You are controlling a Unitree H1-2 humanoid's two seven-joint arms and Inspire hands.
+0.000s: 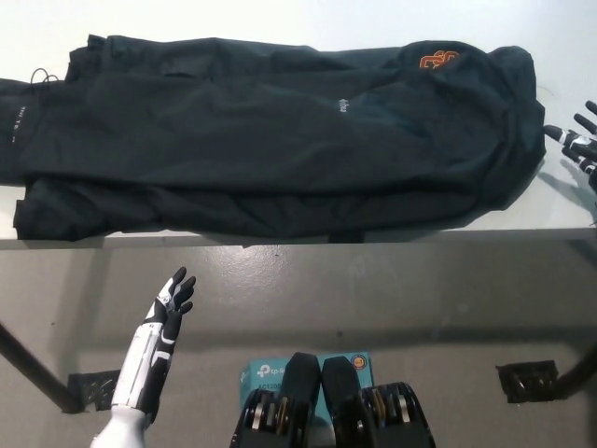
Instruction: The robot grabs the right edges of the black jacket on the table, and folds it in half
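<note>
White table (280,23) across the upper half of the view, near edge running level just below the jacket. Black jacket (270,140) spread along almost the whole tabletop, lying flat and lengthwise, not yet folded; lower hem sitting right at the table's near edge, left end reaching the picture's left border. Orange logo (438,62) on the jacket's upper right part. Small white print (343,105) near the jacket's middle. Thin cord loop (37,75) at the jacket's far left.

Right hand (580,142) at the picture's right border, just beside the jacket's right edge, apart from the cloth, fingers spread and holding nothing; only partly in frame. Left hand (173,297) well below the jacket, in front of the table's near edge over the floor, fingers loosely apart, empty, resting. Teal box (308,366) on the floor below the jacket's middle, partly hidden.

Likely trouble from here: a pinch catching only the top layer at the right edge, since the cloth looks doubled and rumpled there, leaving the under layer behind. A one-point grab probably dragging the whole slippery garment leftward instead of folding it. Hem so close to the table's near edge that any pull toward the robot could tip cloth over the side. Right hand half out of view, so contact hard to confirm.
</note>
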